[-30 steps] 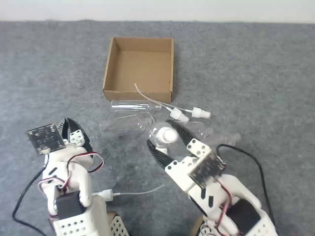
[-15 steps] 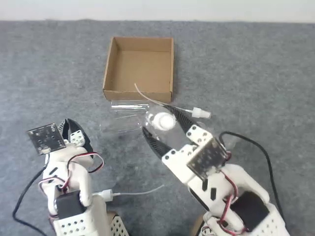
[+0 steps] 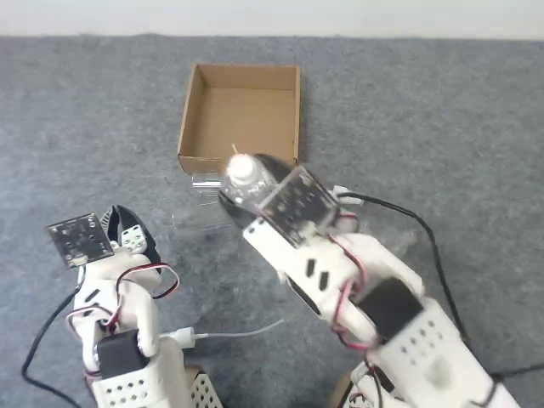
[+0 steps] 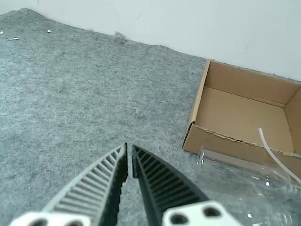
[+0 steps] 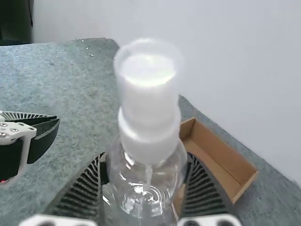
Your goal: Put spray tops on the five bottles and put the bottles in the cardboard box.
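One grey carpet [image 3: 442,110], white wall [image 3: 255,17] behind, right fingers [image 5: 77,193] clasping capped bottle [image 5: 146,176], left fingers [image 4: 91,186] closed

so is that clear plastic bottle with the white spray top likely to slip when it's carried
Probably light: the clear plastic bottle looks empty. Its smooth round body may twist between the ribbed fingers of the right gripper. The white spray top could make it tippy upright.

The high camera looks steeply down over the grey tabletop [image 3: 442,102] from above and behind both arms, facing the far wall. Each wrist camera sits just behind its own jaws and looks out along them, the right one close up on a bottle [image 5: 141,186]. All three views share the cardboard box [image 3: 242,106].
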{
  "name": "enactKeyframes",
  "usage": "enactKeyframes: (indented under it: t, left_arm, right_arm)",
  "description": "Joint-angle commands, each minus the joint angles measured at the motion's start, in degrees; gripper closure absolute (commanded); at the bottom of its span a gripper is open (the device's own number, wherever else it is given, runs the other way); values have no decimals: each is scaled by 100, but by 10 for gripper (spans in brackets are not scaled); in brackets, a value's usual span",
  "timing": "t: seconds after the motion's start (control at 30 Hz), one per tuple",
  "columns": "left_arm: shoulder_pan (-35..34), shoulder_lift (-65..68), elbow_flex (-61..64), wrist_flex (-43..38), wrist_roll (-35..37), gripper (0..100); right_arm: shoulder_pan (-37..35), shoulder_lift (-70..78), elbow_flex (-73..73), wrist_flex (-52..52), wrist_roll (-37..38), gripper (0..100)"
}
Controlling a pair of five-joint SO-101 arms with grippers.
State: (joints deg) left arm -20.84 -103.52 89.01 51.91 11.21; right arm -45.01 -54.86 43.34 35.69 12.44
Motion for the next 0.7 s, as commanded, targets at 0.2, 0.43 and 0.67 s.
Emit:
enactKeyframes:
  t: [0.2,0.43,0.67]
  left_arm:
    - [18,-97,-57,-193,-18,985]
    - [0,-97,-57,-193,-18,985]
    - [-9,-97,-57,-193,-18,985]
  right_arm:
    - [409,1569,-695,-1675,26,992]
    - [857,3196,-1943,-1692,18,991]
    - [910,4620,-3182,-1745,18,991]
